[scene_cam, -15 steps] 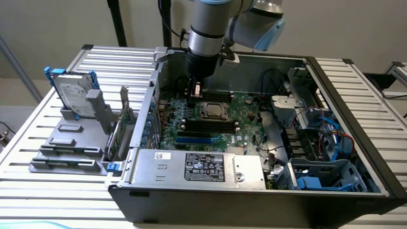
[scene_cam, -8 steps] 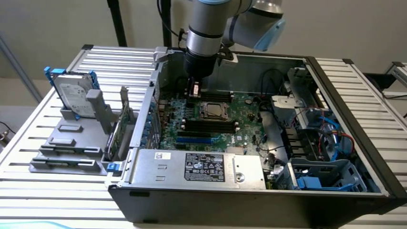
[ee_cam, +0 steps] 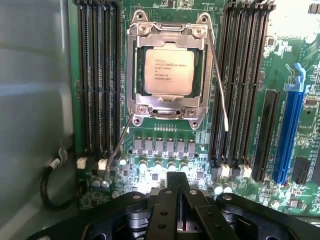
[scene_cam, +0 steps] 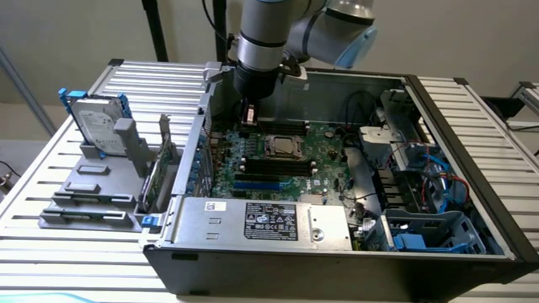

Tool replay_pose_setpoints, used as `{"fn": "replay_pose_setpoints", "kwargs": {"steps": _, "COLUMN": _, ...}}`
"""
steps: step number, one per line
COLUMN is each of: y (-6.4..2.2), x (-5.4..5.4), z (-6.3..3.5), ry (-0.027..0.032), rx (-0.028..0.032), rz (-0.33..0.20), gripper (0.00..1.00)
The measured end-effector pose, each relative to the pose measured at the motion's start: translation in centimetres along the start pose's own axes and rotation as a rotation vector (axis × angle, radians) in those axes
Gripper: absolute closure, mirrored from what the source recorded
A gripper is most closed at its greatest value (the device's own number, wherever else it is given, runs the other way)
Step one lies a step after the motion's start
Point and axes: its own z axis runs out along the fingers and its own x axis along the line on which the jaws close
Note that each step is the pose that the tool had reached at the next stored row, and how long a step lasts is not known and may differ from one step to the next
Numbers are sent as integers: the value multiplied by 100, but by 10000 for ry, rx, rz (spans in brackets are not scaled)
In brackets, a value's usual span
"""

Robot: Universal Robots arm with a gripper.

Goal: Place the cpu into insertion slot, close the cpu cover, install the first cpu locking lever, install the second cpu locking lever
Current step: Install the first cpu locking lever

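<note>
Nearest the wrist camera, the jaws are pressing together and pinching nothing, hanging just above the green motherboard (ee_cam: 280,40) close to the free end of one cpu locking lever (ee_cam: 120,145). Beyond them, the cpu (ee_cam: 169,71) is lying flat inside the insertion slot (ee_cam: 198,119), and the cpu cover (ee_cam: 136,75) is lying shut around it, its window framing the chip's silvery face. Both wire levers are standing loose: the near one is angling away from the socket corner, and the second lever (ee_cam: 218,80) is slanting out along the far side of the cover towards the memory slots (ee_cam: 240,75). So placing and covering look done, and the first lever step appears to be in hand; it seems to call for pushing that wire down and tucking it under its catch. In the exterior view the jaws are hovering at about eleven o'clock of the socket, with the power supply (scene_cam: 261,221) at six o'clock inside the computer case (scene_cam: 471,158).
</note>
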Motion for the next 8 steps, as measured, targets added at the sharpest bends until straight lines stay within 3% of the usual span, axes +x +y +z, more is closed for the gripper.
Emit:
{"fn": "replay_pose_setpoints", "kwargs": {"steps": 5, "y": -14, "x": 2, "z": -46, "ry": 263, "rx": -15, "rz": 431, "gripper": 89}}
{"fn": "replay_pose_setpoints", "kwargs": {"steps": 8, "y": -19, "x": 2, "z": -69, "ry": 392, "rx": -25, "rz": 737, "gripper": 89}}
